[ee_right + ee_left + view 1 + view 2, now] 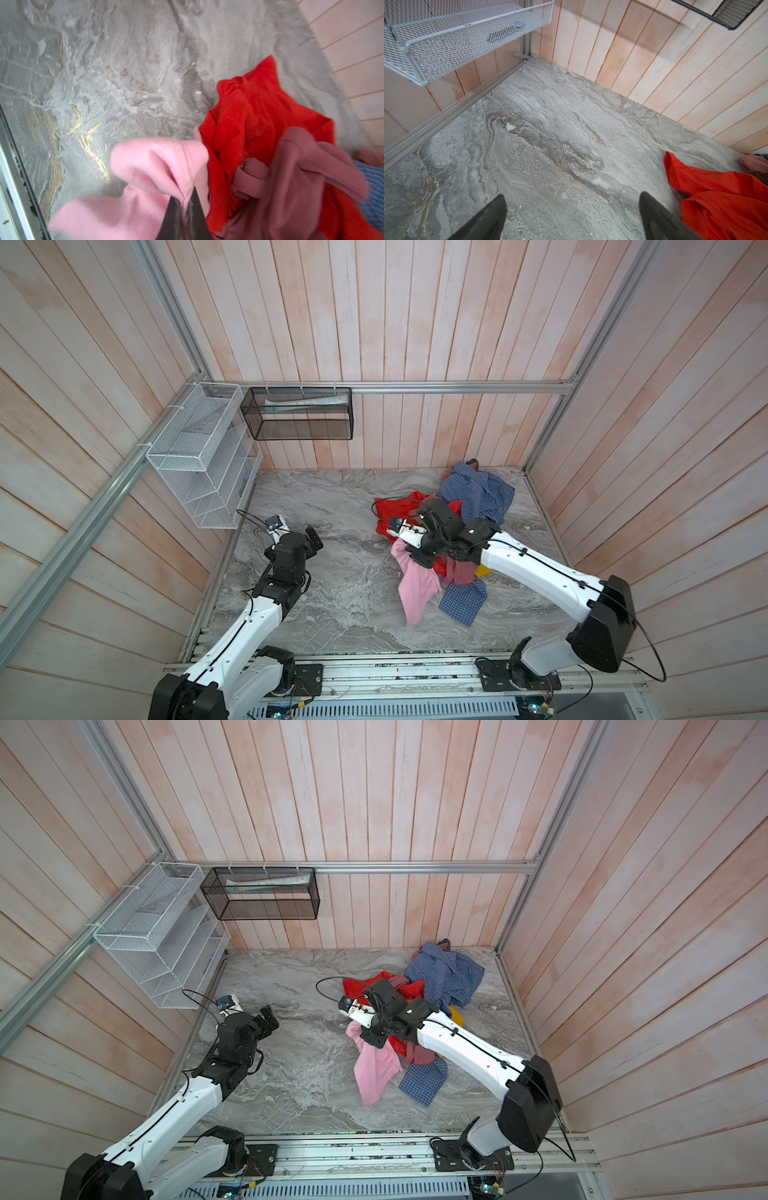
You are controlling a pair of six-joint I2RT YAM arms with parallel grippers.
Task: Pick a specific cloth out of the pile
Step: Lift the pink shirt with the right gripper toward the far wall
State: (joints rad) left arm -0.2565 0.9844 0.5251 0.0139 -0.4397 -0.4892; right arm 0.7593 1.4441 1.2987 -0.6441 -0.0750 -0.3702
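The right gripper (185, 200) pinches shut on a soft, fleecy fold of the cloth (149, 162), which we see trailing limp over the veined marble table (332, 593), touching the crumpled pile (478, 493). The left gripper (572, 195) gapes wide, empty. From above, the right arm hides the cloth's upper end.

A robot lab cell — plank walls (415, 323), aluminium frame (415, 386), marble-look tabletop (332, 497).

Soft matt cloth (145, 162); polished veined marble tabletop (332, 497).
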